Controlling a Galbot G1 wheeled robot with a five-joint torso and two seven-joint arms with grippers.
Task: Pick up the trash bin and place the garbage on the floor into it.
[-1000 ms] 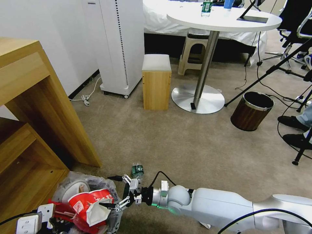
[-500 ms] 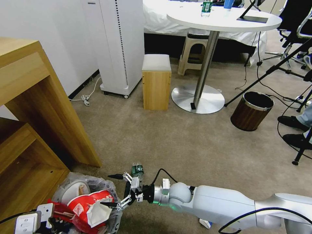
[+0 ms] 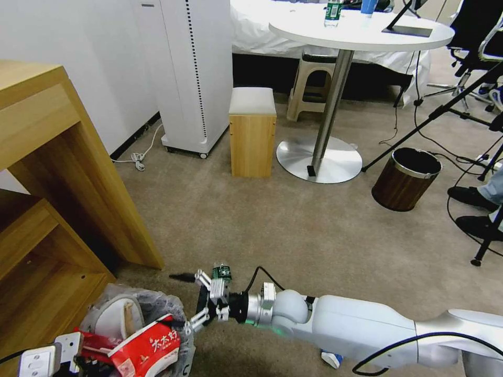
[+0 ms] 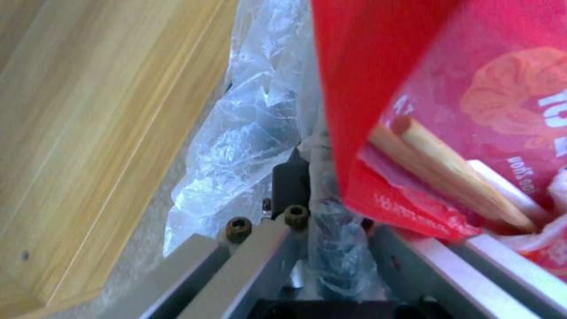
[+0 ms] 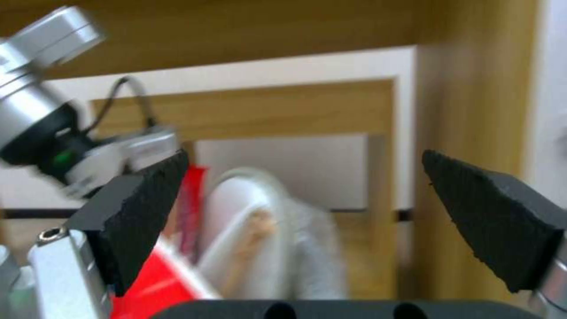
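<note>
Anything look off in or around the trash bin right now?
The trash bin is overfilled: a red-white paper bowl and a white slipper stick out above its rim. The open right hand sits beside it. A green-label bottle lies on the floor.

The right gripper [image 3: 184, 302] reaches out low on its extended arm, jaws spread wide and empty. The left gripper [image 4: 319, 221] sits low, jaws clamped together.
</note>
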